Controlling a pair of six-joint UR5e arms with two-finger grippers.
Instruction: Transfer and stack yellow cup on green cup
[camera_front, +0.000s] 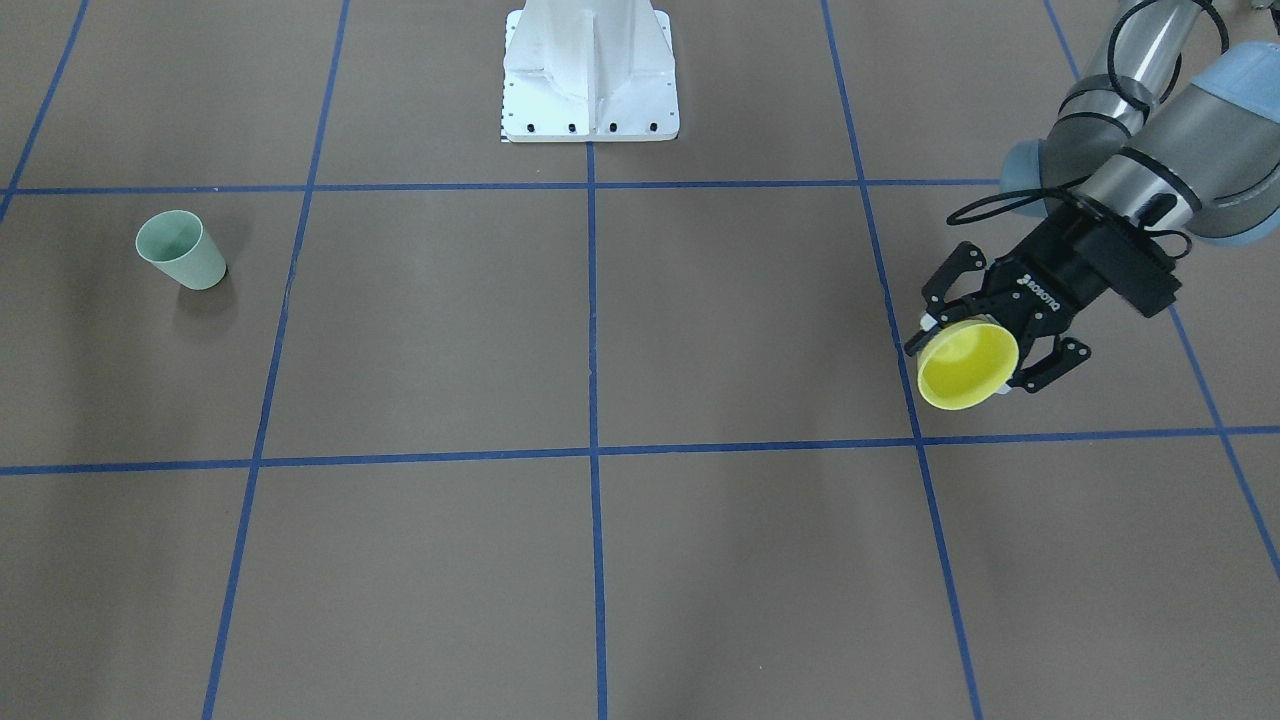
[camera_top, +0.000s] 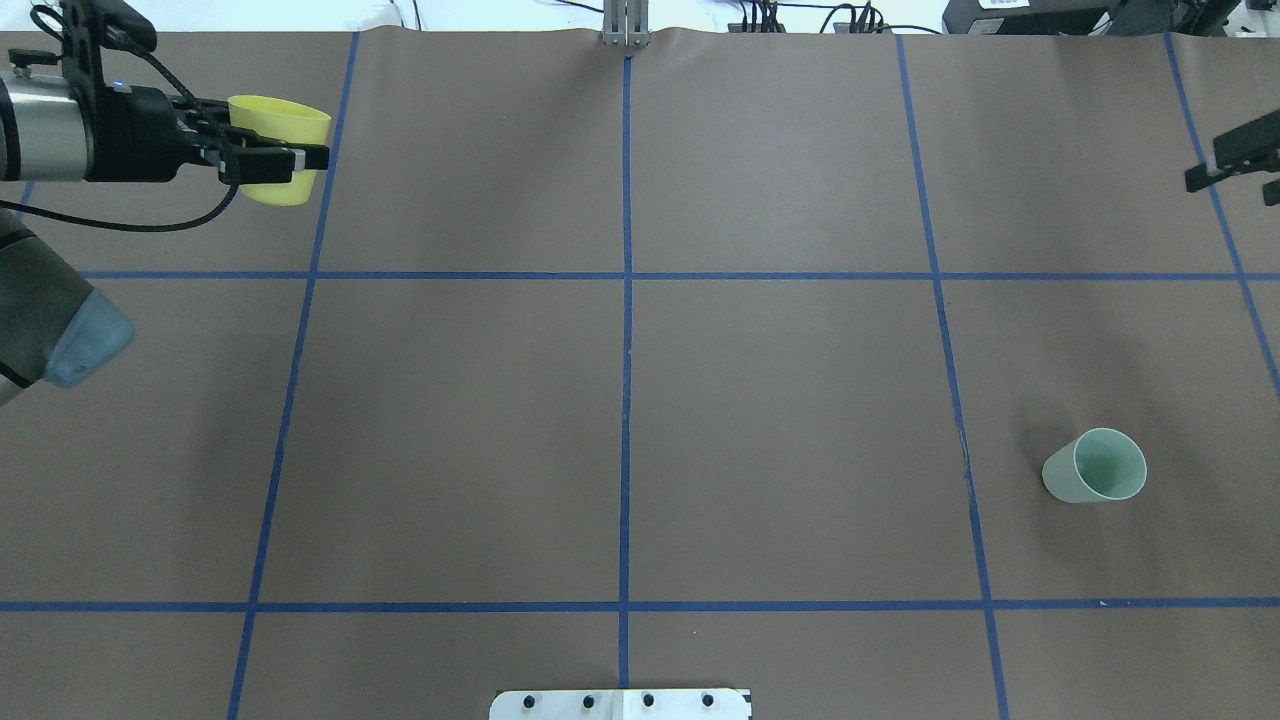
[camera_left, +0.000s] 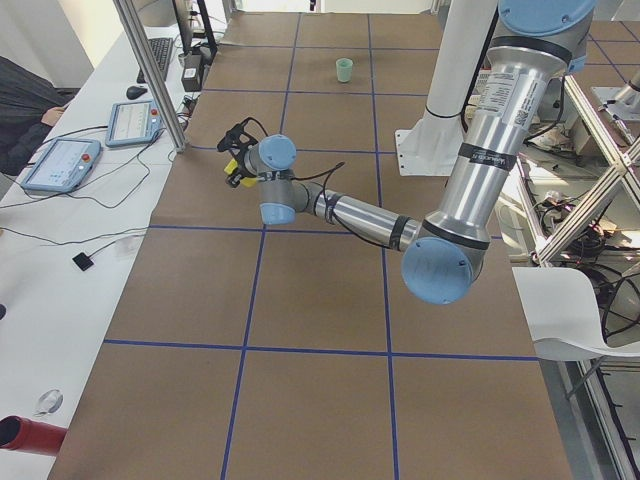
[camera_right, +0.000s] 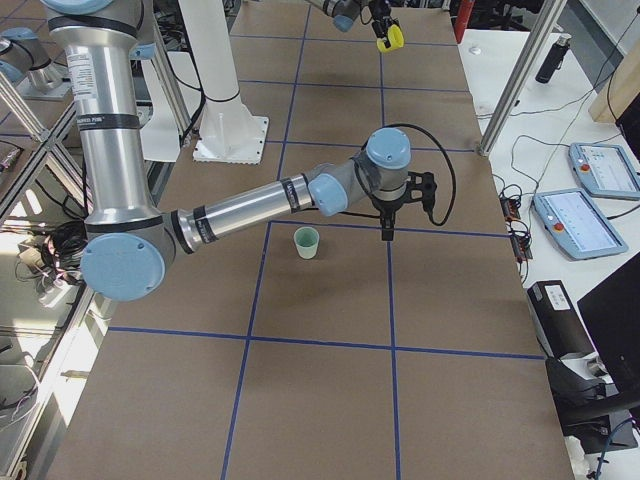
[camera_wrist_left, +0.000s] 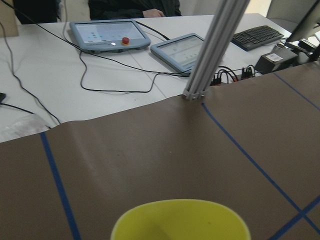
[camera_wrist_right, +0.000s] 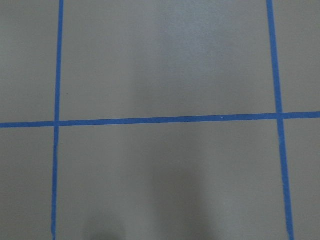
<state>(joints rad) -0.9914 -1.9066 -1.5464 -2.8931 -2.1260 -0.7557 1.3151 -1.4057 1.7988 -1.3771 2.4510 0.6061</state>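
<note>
I am judging this as the early part of the job: the pick is done, while the carry across and the stacking are left.

Nearest my base, on my right side, the green cup (camera_top: 1095, 466) is standing upright on the table (camera_top: 620, 420) with nothing touching it. Just beyond it the right gripper (camera_right: 388, 232) is hanging fingers-down beside the cup, apart from it. Its jaws are wide apart.

Farthest out, over the far left of the table, the left gripper (camera_front: 972, 352) is holding the yellow cup (camera_top: 285, 125) clear of the surface, jaws clamped across its wall. The two cups are well apart. My left gripper is slanting down, so the cup is tilted, mouth facing away from the base.
</note>
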